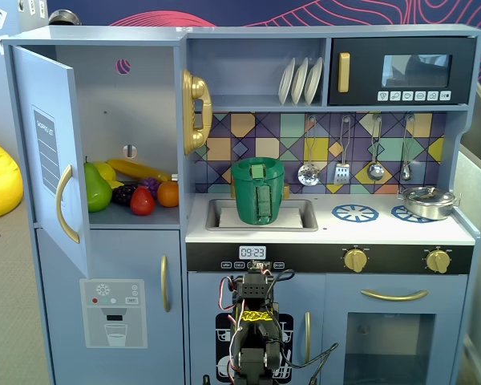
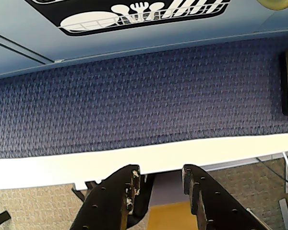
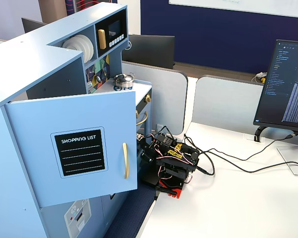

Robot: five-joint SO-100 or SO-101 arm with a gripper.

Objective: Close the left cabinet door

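The left cabinet door (image 1: 52, 172) is a light-blue panel that stands swung wide open, with its curved gold handle (image 1: 66, 204) facing outward. In a fixed view from the side, the door (image 3: 39, 168) shows its black "SHOPPING LIST" label (image 3: 80, 152) and handle (image 3: 124, 160). My arm (image 1: 255, 337) sits folded low in front of the kitchen's lower middle, well to the right of and below the door; it also shows on the white desk (image 3: 171, 161). In the wrist view my gripper (image 2: 161, 170) is open and empty, pointing down over the desk edge.
Toy fruit (image 1: 128, 188) lies on the shelf behind the open door. Below is the door with the dispenser panel (image 1: 112, 309). The small door with dish graphics (image 2: 144, 12) is above blue carpet (image 2: 149, 96). A green pot (image 1: 258, 190) sits in the sink. A monitor (image 3: 288, 84) and cables (image 3: 228, 163) are on the desk.
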